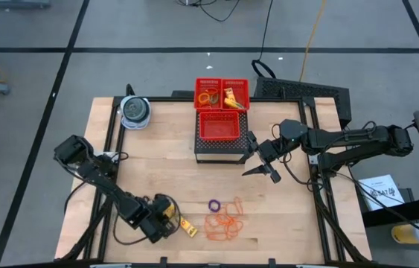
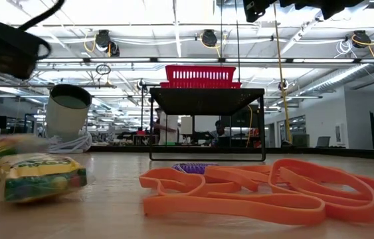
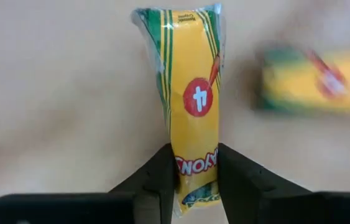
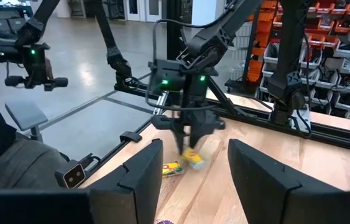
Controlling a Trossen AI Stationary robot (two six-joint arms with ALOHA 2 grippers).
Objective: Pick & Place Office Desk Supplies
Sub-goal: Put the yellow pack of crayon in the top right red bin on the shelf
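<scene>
Left claw (image 3: 196, 180) clamped on yellow crayon packet (image 3: 190, 99); right claw (image 4: 190, 180) open, empty.

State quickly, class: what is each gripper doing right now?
Left gripper: shut on a yellow crayon packet, near the table's front.
Right gripper: open, empty, beside the black stand.

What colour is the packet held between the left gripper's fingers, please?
Mainly yellow with green stripes and a red circle; the packet shows best in the left wrist view.
</scene>
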